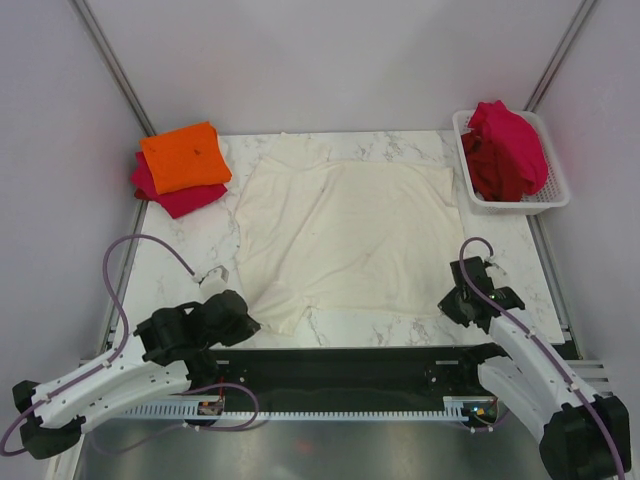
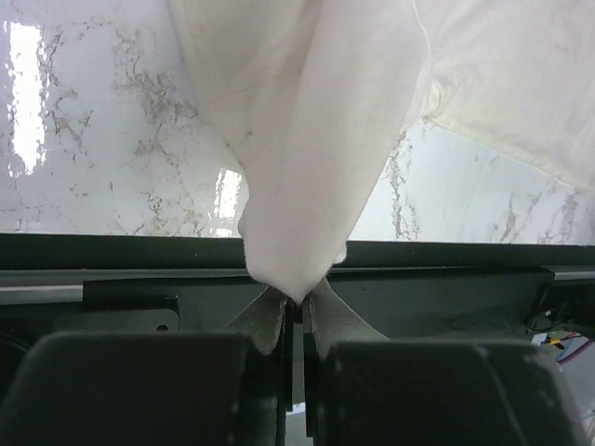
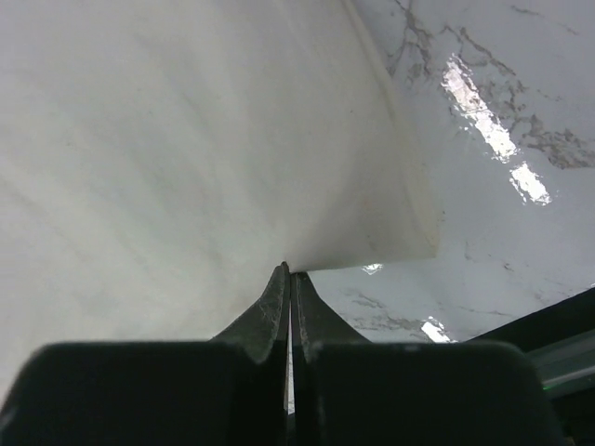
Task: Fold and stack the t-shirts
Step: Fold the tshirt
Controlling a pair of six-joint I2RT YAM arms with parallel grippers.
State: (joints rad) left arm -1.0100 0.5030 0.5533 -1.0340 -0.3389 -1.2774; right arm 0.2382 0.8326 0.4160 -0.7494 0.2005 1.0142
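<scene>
Evenly: left gripper (image 2: 296,302) and right gripper (image 3: 289,269) each pinch the near edge of the cream t-shirt (image 1: 350,230) (fingers pressed onto cloth); raise both together, keeping it taut.

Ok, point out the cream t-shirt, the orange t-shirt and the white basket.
cream t-shirt (image 1: 345,235), top view, middle of its spread-out body.
orange t-shirt (image 1: 183,157), top view, centre of its folded upper face.
white basket (image 1: 525,206), top view, its bare near wall.
</scene>
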